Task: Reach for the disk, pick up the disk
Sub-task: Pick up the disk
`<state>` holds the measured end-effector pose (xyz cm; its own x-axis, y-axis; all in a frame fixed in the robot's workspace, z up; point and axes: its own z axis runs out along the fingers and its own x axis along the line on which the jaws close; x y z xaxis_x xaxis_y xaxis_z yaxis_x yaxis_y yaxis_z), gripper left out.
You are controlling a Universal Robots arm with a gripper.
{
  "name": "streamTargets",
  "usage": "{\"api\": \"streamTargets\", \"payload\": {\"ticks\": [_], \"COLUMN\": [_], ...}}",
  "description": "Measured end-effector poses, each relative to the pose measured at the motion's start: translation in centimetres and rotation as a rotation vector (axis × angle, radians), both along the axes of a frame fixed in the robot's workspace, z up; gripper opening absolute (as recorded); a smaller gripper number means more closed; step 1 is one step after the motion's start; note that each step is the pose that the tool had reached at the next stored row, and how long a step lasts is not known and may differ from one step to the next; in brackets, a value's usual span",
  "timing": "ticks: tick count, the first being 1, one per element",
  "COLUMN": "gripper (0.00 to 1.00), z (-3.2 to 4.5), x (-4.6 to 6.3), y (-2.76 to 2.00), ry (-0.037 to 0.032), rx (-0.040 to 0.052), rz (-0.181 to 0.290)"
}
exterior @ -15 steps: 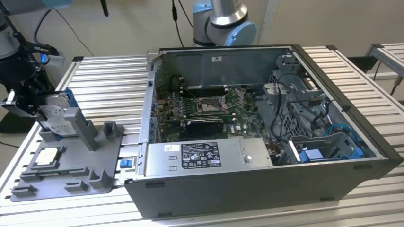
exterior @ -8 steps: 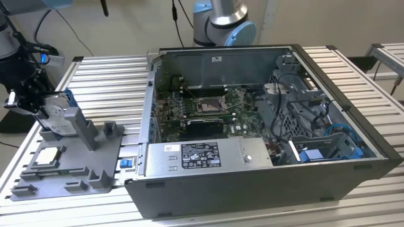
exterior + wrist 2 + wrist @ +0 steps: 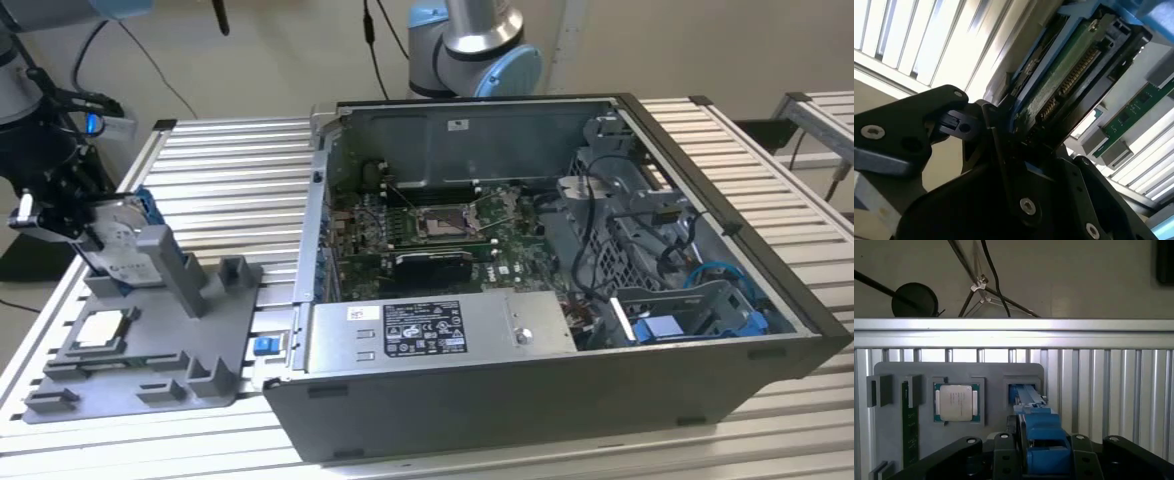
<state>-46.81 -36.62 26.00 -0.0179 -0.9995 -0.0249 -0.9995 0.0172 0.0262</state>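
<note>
1. In the exterior view the black gripper point(image 3: 88, 224) is at the exterior view's left, at the disk point(image 3: 123, 250). The disk is a flat rectangular silver metal hard drive with a white label and blue plastic rails. It stands on edge, slightly tilted, on the grey plastic holder tray point(image 3: 160, 352). The arm above is cut off by the frame edge, and the fingertips are hard to make out here
2. In the first wrist view the disk point(image 3: 1040, 426) is edge-on, so little but its blue rail shows. It runs from the gripper point(image 3: 1041, 454) into a slot of the tray point(image 3: 994, 374). The black fingers point(image 3: 1079, 454) sit against both its sides with no visible gap, pinching it
3. In the second wrist view the gripper point(image 3: 1021, 137) and its dark links hide the near end of the disk point(image 3: 1064, 80). This view gives the green circuit-board side with a row of connector pins, while the exterior view gives the labelled face
4. A small square silver CPU chip point(image 3: 956, 402) point(image 3: 102, 331) lies flat in a tray pocket beside the disk's slot. A narrow green memory stick point(image 3: 909, 425) point(image 3: 1134, 112) occupies another pocket, cut off at the frame edge in the second wrist view
5. The exterior view shows the tray lying on the slatted aluminium tabletop point(image 3: 227, 170) beside a large open dark-grey computer case point(image 3: 534, 405). Inside the case is a grey metal box with a black-and-white label point(image 3: 427, 330), well apart from the gripper
</note>
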Motion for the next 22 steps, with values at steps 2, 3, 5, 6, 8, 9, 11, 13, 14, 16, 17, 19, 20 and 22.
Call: {"api": "streamTargets", "payload": {"ticks": [2, 3, 5, 6, 8, 9, 11, 13, 14, 16, 17, 19, 20, 22], "gripper": [0.0, 0.0, 0.0, 0.0, 0.0, 0.0, 0.0, 0.0, 0.0, 0.0, 0.0, 0.0, 0.0, 0.0], "z": [-0.01, -0.01, 0.0, 0.0, 0.0, 0.0, 0.0, 0.0, 0.0, 0.0, 0.0, 0.0, 0.01, 0.02], "x": [-0.01, -0.01, -0.01, -0.01, 0.0, 0.0, 0.0, 0.0, 0.0, 0.0, 0.0, 0.0, 0.0, 0.0], "y": [0.0, 0.0, 0.0, 0.0, 0.0, 0.0, 0.0, 0.0, 0.0, 0.0, 0.0, 0.0, 0.0, -0.01], "ry": [-0.0001, -0.0001, -0.0001, 0.0, 0.0, 0.0, 0.0, 0.0, -0.0001, 0.0, -0.0001, -0.0001, -0.0001, 0.0], "rx": [-0.0065, -0.0067, -0.0069, -0.0069, -0.007, -0.0071, -0.0071, -0.0071, -0.0071, -0.0071, -0.0071, -0.0071, -0.0071, -0.008], "rz": [0.0, 0.0, 0.0, 0.0, 0.0, 0.0, 0.0, 0.0, 0.0, 0.0, 0.0, 0.0, 0.0, 0.0]}}
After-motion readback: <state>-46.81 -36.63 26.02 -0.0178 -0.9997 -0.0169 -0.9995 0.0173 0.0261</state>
